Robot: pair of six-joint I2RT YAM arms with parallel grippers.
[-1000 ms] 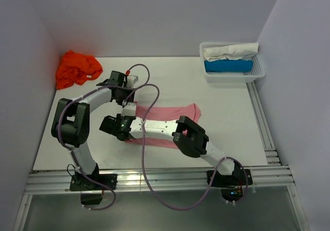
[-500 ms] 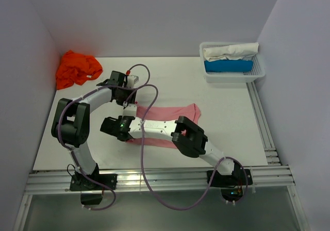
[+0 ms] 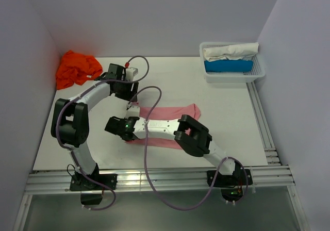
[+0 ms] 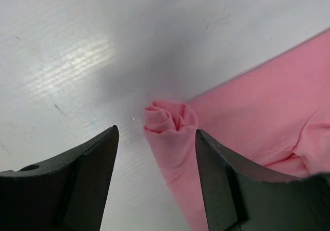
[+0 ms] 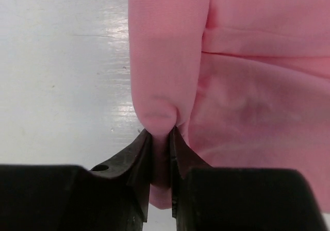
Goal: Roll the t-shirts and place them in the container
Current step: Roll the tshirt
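Pink t-shirt (image 3: 172,111) lay mid-table (image 3: 227,122) as a folded strip, w/ only its left end curled into a small tight roll (image 4: 171,118). The rest of the strip was flat, so I judged the rolling barely begun.

Right gripper (image 5: 161,135) was pinched nearly closed on the near end of that roll, a fold of pink cloth caught btwn its jaws. Left gripper (image 4: 156,133) stood wide apart at the far end, one finger either side of the roll, gripping nothing.

Orange t-shirt (image 3: 77,68) sat crumpled in the far-left corner, close beside the left arm and not yet flattened. Basket (image 3: 260,75) at far right held a white and a blue bundle.

Left to do, imo: roll the pink strip through, then the whole orange one.
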